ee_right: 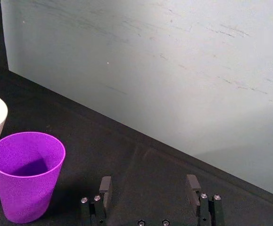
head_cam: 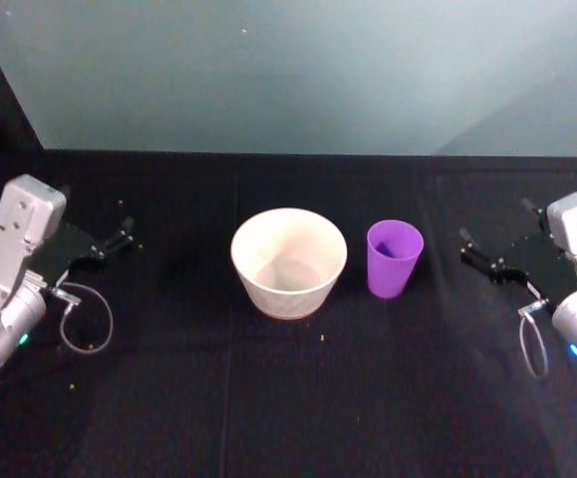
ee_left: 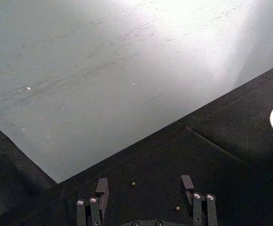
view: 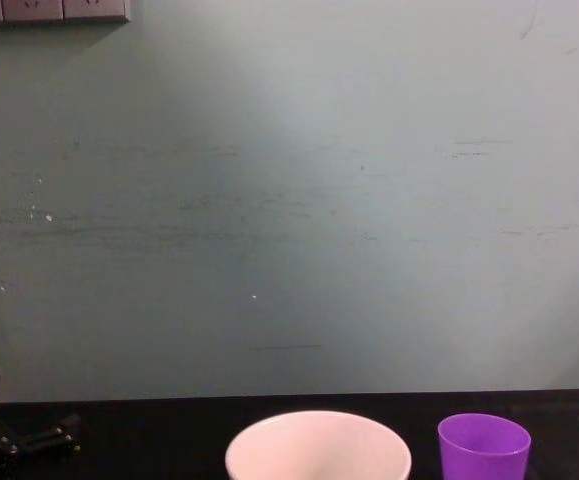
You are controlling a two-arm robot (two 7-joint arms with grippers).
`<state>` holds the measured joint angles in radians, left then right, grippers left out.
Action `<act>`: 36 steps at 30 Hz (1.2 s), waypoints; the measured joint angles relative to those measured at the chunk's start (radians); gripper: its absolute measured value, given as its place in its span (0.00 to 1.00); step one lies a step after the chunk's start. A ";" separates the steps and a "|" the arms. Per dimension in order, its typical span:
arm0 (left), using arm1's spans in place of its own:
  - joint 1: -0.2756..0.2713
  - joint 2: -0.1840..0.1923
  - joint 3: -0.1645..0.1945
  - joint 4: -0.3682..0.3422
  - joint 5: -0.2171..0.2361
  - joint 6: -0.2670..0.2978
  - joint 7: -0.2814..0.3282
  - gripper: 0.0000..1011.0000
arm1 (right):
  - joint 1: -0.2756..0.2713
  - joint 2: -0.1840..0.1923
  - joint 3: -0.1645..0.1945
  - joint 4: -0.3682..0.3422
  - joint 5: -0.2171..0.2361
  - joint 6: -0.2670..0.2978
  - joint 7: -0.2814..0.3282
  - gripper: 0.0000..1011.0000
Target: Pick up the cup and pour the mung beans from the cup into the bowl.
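Wall point(view: 289, 200), pale grey-green and scuffed, backs a table point(head_cam: 288, 418) draped in black cloth; the chest view adds sockets point(view: 49, 10) high up. Mid-table stands the bowl point(head_cam: 268, 289), with the cup point(head_cam: 395, 261) just beside it on the right (apart, contents unclear). The left gripper point(head_cam: 119, 237) and right gripper point(head_cam: 479, 257) flank them, fingers spread, empty. The left wrist view catches two stray beans point(ee_left: 133, 183).
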<state>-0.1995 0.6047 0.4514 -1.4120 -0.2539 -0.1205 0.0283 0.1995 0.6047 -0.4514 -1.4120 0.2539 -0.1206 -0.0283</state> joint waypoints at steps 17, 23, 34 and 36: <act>0.000 0.000 0.000 0.000 0.000 0.000 0.000 0.99 | 0.000 0.000 0.000 0.000 0.000 0.000 0.000 0.99; 0.000 0.000 0.000 0.000 0.000 0.000 0.000 0.99 | -0.008 -0.001 0.002 -0.009 -0.003 0.004 0.001 0.99; 0.000 0.000 0.000 0.000 0.000 0.000 0.000 0.99 | -0.087 -0.027 -0.013 -0.072 -0.018 0.023 0.053 0.99; 0.000 0.000 0.000 0.000 0.000 0.000 0.000 0.99 | -0.091 -0.034 -0.015 -0.075 -0.015 0.022 0.064 0.99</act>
<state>-0.1995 0.6047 0.4514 -1.4120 -0.2539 -0.1205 0.0283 0.1082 0.5707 -0.4669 -1.4868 0.2389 -0.0990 0.0357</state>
